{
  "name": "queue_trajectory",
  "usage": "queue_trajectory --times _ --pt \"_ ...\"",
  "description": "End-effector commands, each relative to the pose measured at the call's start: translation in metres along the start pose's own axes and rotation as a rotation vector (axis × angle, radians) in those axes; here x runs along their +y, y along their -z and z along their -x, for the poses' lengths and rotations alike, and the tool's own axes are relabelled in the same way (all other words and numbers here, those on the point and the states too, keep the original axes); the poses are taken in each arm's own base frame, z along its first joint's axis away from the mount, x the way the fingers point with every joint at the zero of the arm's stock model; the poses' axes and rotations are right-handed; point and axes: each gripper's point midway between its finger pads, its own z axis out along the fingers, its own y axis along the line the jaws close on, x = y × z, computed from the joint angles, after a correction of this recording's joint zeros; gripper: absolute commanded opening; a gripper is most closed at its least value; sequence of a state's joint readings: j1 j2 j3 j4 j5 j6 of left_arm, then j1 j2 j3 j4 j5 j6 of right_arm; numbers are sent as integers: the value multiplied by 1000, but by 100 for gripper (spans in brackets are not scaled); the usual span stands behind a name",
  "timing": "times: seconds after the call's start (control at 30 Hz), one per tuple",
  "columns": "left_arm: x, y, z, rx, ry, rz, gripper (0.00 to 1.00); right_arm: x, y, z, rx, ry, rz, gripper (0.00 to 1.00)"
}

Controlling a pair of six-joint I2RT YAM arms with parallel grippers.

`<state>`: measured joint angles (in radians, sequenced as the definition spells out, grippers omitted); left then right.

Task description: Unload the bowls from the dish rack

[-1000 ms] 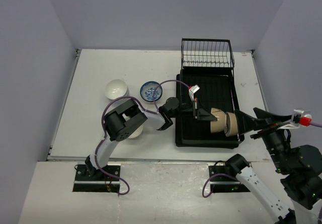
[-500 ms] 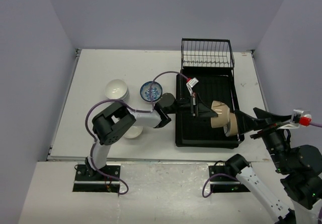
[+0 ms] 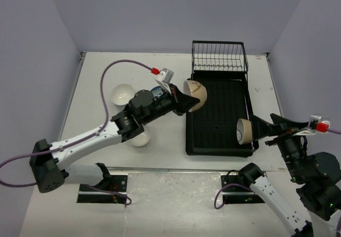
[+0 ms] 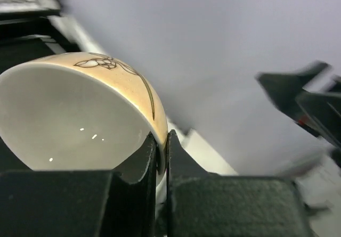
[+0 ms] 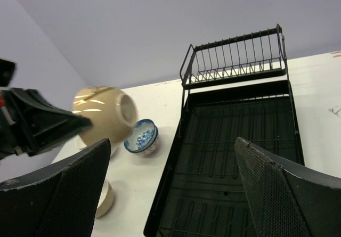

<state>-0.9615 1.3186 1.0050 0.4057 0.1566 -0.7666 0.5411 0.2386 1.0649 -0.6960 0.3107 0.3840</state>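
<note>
Left arm withdrawing a bowl. Within the preceding second the left pincer point(image 3: 185, 100), which had been reaching across the dish rack point(image 3: 218, 150) to a nested pair of bowls at its near right corner, swung back and up. It carried the tan bowl point(image 3: 197, 94) away with it. The jaws were narrow, clamped on the bowl's rim, one finger inside and one outside, as the left wrist view showed. The bowl hung in the air, tipped on its side, above the rack's far left edge and clear of the rack floor.

The second tan bowl point(image 3: 244, 131) stayed behind on its side at the near right rim, just beside the right pincer point(image 3: 259, 129). That pincer had not moved; its jaws stood wide and empty, and the right wrist view showed nothing between them.

On the tabletop point(image 3: 96, 82) left of the rack lay white bowls in two places and a blue-and-white bowl point(image 5: 143, 137), already unloaded.

Judged from this, one more bowl had left the rack and awaited setting down among those on the tabletop. One visible bowl remained to unload.
</note>
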Motion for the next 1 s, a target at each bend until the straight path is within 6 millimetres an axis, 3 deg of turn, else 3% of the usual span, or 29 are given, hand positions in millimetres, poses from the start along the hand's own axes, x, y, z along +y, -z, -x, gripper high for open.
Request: queue_trajectory --times 0.0,0.07,0.1,0.17,0.2,0.33,0.4,0.57,0.77,0.97 --pt "101 84 16 51 -221 650 0 -12 -10 -6 29 43 -77 99" --pt "116 116 24 63 -254 803 0 -11 -16 -8 39 48 -86 99" --pt "126 144 13 138 -268 894 0 -10 -17 -8 43 49 -85 99" --pt "139 176 17 159 -303 1033 0 -7 -22 -10 56 51 -76 99" --pt "148 199 9 222 -320 1115 0 -6 -23 -11 62 52 -71 99" --pt "177 234 -3 328 -335 1228 0 2 -28 -15 73 45 -33 99" --pt "178 229 -20 408 -314 1181 0 4 -30 -19 86 47 -24 99" --pt "188 241 -45 553 -315 1229 0 2 -30 -28 116 67 -21 99" --pt "190 225 -84 680 -333 1164 0 0 -30 -30 115 78 -23 99" --pt "200 217 -101 768 -360 1166 0 4 -31 -33 132 93 -2 99"
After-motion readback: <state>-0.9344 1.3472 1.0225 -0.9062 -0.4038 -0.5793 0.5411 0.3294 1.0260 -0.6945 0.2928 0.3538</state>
